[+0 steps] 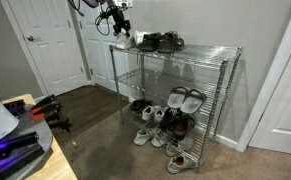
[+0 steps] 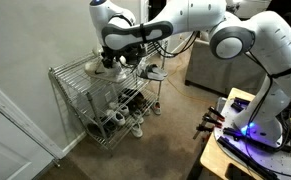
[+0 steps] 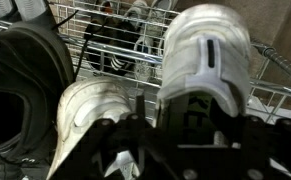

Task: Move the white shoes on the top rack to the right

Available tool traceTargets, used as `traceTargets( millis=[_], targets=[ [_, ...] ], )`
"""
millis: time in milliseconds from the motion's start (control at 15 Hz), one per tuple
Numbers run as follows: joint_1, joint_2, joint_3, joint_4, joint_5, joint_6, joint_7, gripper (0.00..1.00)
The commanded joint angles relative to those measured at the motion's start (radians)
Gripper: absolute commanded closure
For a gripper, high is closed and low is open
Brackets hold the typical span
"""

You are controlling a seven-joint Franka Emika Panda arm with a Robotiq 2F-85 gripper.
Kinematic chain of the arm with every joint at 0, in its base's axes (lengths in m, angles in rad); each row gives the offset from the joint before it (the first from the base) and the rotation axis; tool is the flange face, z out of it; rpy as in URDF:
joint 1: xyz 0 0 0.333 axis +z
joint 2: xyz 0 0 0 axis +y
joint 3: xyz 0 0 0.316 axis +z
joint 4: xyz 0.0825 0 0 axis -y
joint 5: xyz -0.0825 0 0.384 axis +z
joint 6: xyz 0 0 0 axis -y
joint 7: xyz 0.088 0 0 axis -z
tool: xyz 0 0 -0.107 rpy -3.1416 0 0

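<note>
Gripper: in the wrist view your gripper (image 3: pixel 180 128) shows as dark, blurred fingers spread wide along the bottom edge. They straddle the heel of the nearer sneaker and hold nothing. I cannot tell whether a finger touches the shoe. In an exterior view the gripper (image 1: pixel 116 22) hangs just above the end of the shelf where the pair sits.

White shoes: the white shoes (image 3: pixel 203 60) lie side by side right under you with their toes pointing away. The left one of the pair sits lower in the wrist view. In an exterior view the white shoes (image 1: pixel 126 42) are at one end of the top shelf.

Handling: expect them to be light. The uppers look soft and will give under a squeeze, while the soles should be stiffer. A sole may snag on the wire instead of sliding.

Where to take hold: close across the heel collar or the sides near the opening. The rounded toe is likely to slip out.

Black shoes: the black shoes (image 3: pixel 15 85) sit just beside the white pair, so watch your finger on that side.

Top rack: the top rack (image 3: pixel 85 35) is an open wire grid, and it carries both pairs.

Lower shelves: further footwear (image 3: pixel 125 55) shows through the grid, well below.
</note>
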Motion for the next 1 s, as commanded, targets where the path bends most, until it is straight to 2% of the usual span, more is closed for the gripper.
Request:
traceTargets(
  millis=[0, 400, 600, 933],
  targets=[
    [-0.011, -0.031, 0.016, -0.052, 0.027, 0.015, 0.003, 0.59],
    [-0.002, -0.043, 0.005, -0.045, 0.01, -0.002, -0.008, 0.98],
    [0.011, -0.068, -0.004, -0.037, -0.015, -0.08, -0.038, 1.0],
    [0.032, -0.103, -0.013, -0.01, -0.061, -0.31, -0.119, 0.99]
  ],
)
